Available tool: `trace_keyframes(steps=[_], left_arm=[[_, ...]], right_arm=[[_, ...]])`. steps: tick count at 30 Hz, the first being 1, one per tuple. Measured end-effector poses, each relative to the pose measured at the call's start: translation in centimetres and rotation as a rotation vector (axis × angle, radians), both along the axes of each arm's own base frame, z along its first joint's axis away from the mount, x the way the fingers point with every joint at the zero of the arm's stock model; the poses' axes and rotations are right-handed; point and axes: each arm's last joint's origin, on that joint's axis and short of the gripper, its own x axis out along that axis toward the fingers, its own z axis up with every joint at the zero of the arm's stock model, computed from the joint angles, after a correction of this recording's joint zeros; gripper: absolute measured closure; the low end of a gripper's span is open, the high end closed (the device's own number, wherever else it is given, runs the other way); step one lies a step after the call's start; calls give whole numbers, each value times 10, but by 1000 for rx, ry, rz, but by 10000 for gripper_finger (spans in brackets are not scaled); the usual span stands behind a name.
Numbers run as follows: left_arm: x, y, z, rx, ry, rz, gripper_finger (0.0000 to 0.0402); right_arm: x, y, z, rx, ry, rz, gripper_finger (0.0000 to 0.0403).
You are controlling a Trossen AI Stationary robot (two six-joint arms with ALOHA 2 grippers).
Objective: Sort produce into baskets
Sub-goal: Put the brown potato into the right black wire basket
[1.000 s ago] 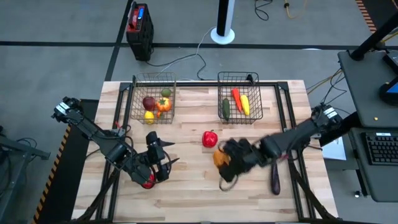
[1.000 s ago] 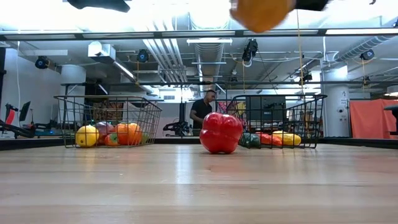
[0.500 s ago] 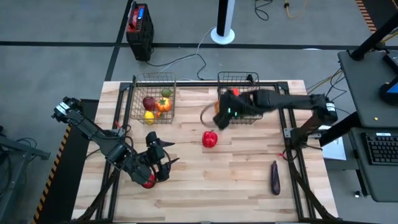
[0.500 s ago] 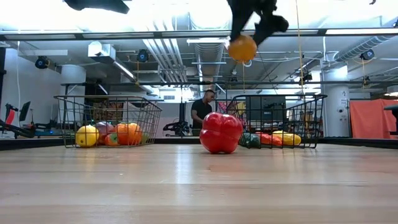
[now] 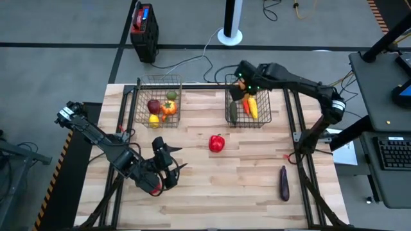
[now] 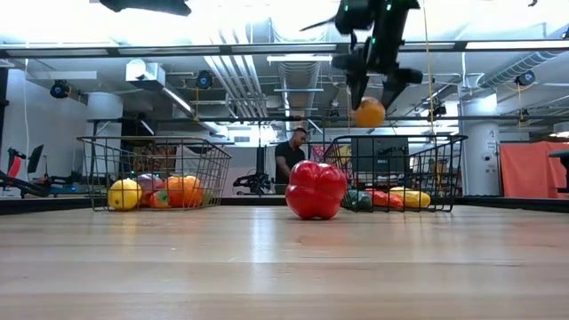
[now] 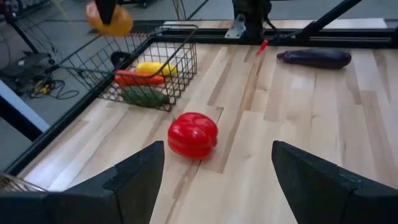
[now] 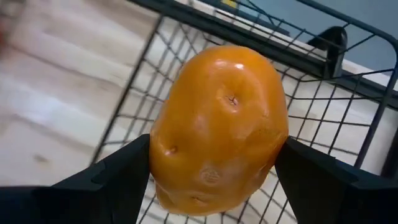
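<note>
My right gripper (image 5: 239, 88) is shut on an orange, rounded produce piece (image 8: 217, 124) and holds it above the left part of the right wire basket (image 5: 246, 126); it also shows in the low view (image 6: 369, 113). That basket holds a green, a red-orange and a yellow piece. The left basket (image 5: 157, 126) holds red, yellow, orange and green pieces. A red pepper (image 5: 217, 142) rests on the table mid-way. A purple eggplant (image 5: 283, 183) lies near the right edge. My left gripper (image 5: 164, 168) is open and empty at the near left, facing the pepper (image 7: 193, 134). My right gripper pinches the orange piece between its two fingers, one on each of two opposite sides (image 8: 158, 149). The fingers come from above, pointing down. The piece hangs at the fingers, lifted clear above the right basket's wire floor (image 8: 323, 130).
A red-and-black box (image 5: 144, 25) and a white post base (image 5: 230, 35) stand on the floor beyond the far edge. A person (image 6: 289, 160) shows in the room behind the table. Bare wood lies between the pepper and the eggplant.
My right gripper has carried the orange piece from the table's middle toward the far edge. It now holds the piece over the right basket, still shut on it. In the low view the piece has sunk lower.
</note>
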Motion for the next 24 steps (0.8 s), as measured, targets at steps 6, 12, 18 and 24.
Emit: trace_keyframes(steps=[6,12,18,24], left_arm=[[1,0,4,21,5,-13,122],[0,0,5,46,-15,21,122],[0,1,5,61,-16,28,122],[-1,1,4,67,-9,28,122]], right_arm=[[10,-24,-31,48,92,9,103],[20,-41,-56,75,125,31,103],[23,-56,-72,115,116,31,103],[20,-67,-82,136,135,9,103]])
